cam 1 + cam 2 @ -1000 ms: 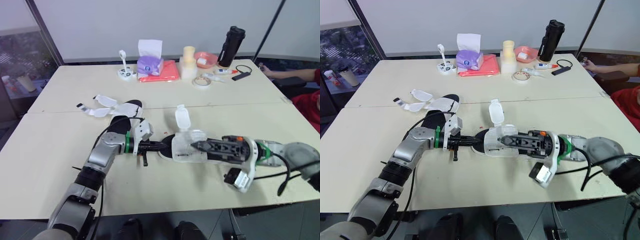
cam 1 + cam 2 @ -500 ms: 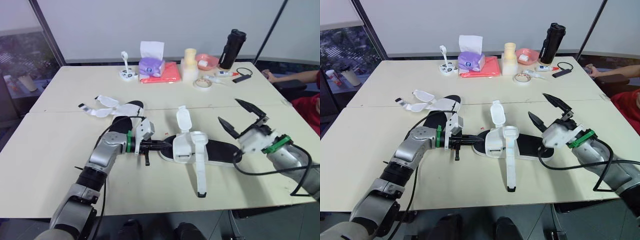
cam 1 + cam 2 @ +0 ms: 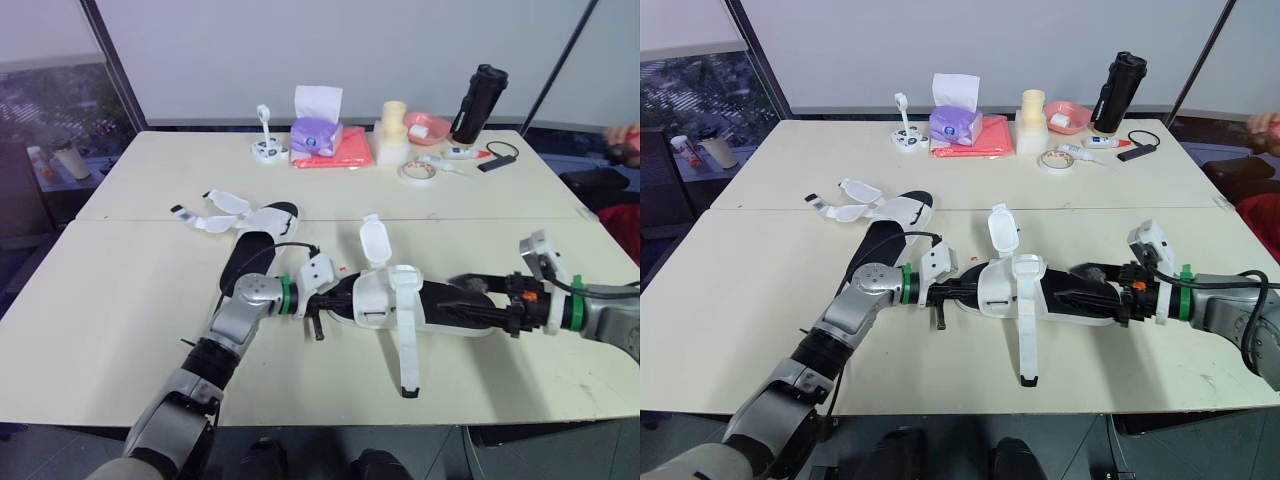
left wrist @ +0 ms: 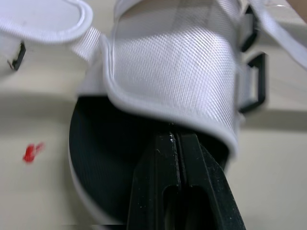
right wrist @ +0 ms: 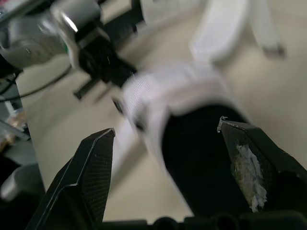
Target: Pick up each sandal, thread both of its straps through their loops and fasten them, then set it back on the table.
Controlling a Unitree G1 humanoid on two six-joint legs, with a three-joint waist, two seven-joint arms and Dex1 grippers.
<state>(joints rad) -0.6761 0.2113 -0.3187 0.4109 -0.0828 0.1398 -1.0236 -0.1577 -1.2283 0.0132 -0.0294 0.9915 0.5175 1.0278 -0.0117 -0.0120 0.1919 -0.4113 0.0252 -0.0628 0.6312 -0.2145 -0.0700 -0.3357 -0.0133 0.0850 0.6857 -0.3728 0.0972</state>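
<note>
Above the sandal's (image 3: 1006, 285) heel, right gripper (image 5: 165, 127) gapes; left gripper (image 4: 175, 139) apparently pinches its toe.

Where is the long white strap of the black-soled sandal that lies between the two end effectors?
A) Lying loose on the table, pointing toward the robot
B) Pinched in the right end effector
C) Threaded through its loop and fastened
A: the long white strap lies flat on the cream table, trailing from the black-soled sandal toward the robot, while the right end effector is open above the sandal's heel.
</note>
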